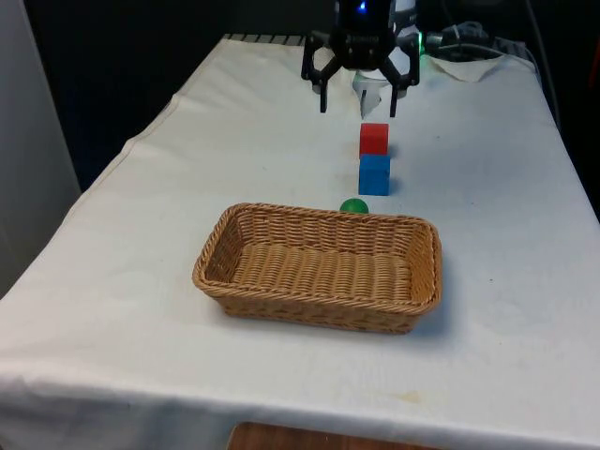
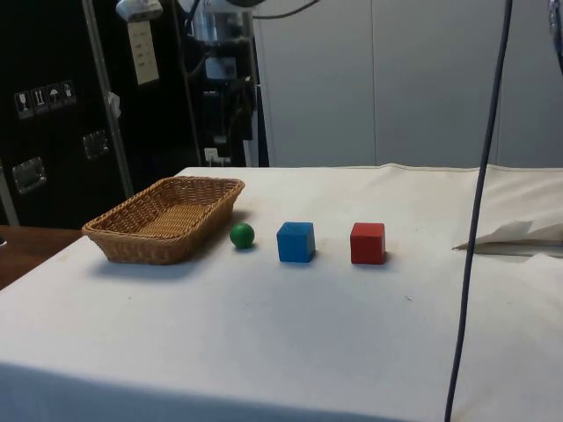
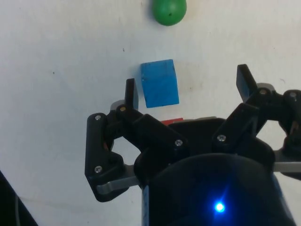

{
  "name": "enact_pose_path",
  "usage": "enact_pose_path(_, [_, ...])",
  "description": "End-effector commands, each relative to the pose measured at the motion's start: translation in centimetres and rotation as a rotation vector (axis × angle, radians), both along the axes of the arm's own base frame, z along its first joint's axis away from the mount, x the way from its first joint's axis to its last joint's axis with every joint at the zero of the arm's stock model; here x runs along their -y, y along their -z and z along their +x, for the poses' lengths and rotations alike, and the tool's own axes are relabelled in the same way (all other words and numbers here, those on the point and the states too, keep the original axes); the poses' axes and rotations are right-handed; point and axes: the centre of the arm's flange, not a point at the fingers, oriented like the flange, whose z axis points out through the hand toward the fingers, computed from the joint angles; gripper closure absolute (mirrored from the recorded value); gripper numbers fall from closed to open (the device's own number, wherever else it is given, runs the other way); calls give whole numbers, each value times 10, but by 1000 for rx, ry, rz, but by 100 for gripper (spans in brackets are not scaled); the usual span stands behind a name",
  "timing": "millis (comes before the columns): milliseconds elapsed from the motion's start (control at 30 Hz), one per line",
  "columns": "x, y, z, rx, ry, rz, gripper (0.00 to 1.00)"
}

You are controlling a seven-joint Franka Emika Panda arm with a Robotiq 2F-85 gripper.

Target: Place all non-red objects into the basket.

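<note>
While the basket waits empty, the objects stand in one row behind it, toward the robot
basket [image 1: 319, 267]: nearest the front camera, nothing inside
green ball [image 1: 353, 206]: just behind the basket's far rim
blue cube [image 1: 374, 174]: next in the row, apart from the ball
red cube [image 1: 374, 139]: just behind the blue one; it should stay
gripper [image 1: 357, 101]: above the table at the row's far end, fingers spread wide, holding nothing; the blue cube and the ball lie from it toward the basket

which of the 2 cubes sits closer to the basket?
The blue cube: it sits between the red cube and the green ball beside the basket.
</note>
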Motion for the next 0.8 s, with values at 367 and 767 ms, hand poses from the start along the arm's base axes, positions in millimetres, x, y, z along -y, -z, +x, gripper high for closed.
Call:
enact_pose_path(367, [-1, 21, -1, 24, 6, 6, 0])
enact_pose_path(767, [-1, 42, 0, 32, 21, 11, 0])
